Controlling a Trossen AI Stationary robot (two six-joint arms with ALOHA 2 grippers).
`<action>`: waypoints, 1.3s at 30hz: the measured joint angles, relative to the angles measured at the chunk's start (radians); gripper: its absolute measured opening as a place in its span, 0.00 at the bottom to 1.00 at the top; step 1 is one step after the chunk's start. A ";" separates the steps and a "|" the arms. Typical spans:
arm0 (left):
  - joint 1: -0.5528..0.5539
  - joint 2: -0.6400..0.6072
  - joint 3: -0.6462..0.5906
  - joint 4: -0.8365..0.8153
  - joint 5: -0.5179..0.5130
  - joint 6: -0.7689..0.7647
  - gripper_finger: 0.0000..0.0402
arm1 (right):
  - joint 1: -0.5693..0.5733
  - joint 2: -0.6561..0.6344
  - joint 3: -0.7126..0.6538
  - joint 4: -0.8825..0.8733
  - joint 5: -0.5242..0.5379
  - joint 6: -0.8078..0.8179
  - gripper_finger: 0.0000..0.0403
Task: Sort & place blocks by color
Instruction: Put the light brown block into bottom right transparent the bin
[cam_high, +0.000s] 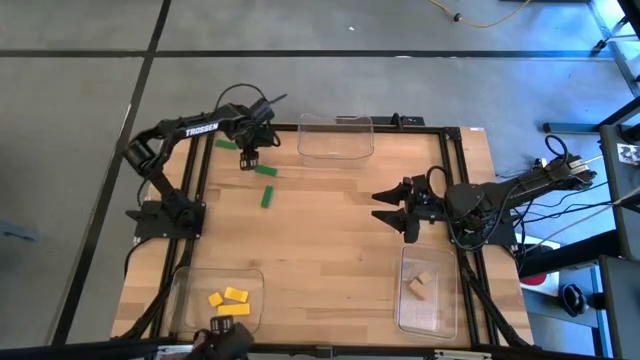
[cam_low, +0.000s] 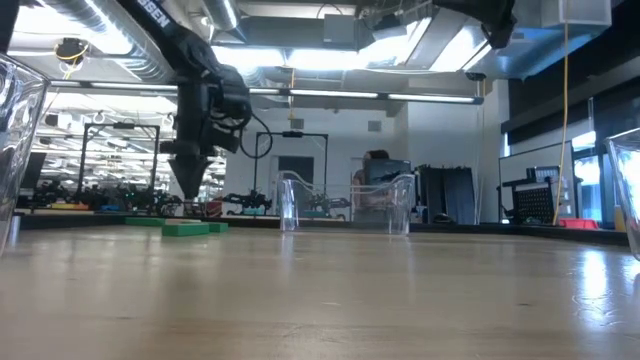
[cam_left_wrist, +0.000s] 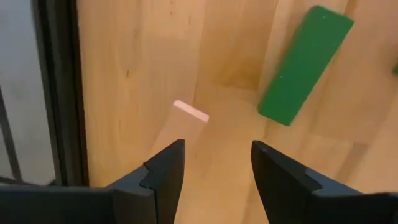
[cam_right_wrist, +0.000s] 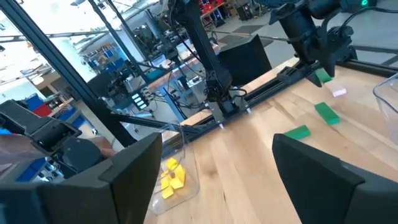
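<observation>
My left gripper (cam_left_wrist: 214, 168) points down at the table's far left, open, with nothing between its fingers. Just beyond its fingertips a small pale tan block (cam_left_wrist: 190, 111) lies flat on the wood; it also shows in the right wrist view (cam_right_wrist: 339, 92). Three green blocks lie around it: one (cam_high: 226, 144) by the left frame, one (cam_high: 265, 170) just right of the gripper, and one (cam_high: 267, 197) nearer. My right gripper (cam_high: 396, 208) hangs open over the table's right half, level and pointing left, holding nothing.
An empty clear tray (cam_high: 335, 140) stands at the far edge in the middle. A clear tray (cam_high: 190, 285) at the near left holds yellow blocks (cam_high: 228, 300). Another clear tray (cam_high: 440, 300) at the near right holds tan blocks (cam_high: 418, 286). A black frame rail (cam_left_wrist: 59, 93) runs beside my left gripper.
</observation>
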 joint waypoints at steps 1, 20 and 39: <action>0.003 0.005 0.000 0.007 -0.005 0.011 0.44 | 0.000 0.000 0.000 0.000 0.000 0.000 0.76; 0.008 -0.314 -0.497 0.746 -0.086 -0.977 0.00 | 0.000 0.000 0.000 -0.001 0.001 0.076 0.76; -0.015 -0.118 -0.583 0.962 -0.349 -1.147 0.00 | -0.001 -0.001 -0.001 -0.001 0.063 0.104 0.76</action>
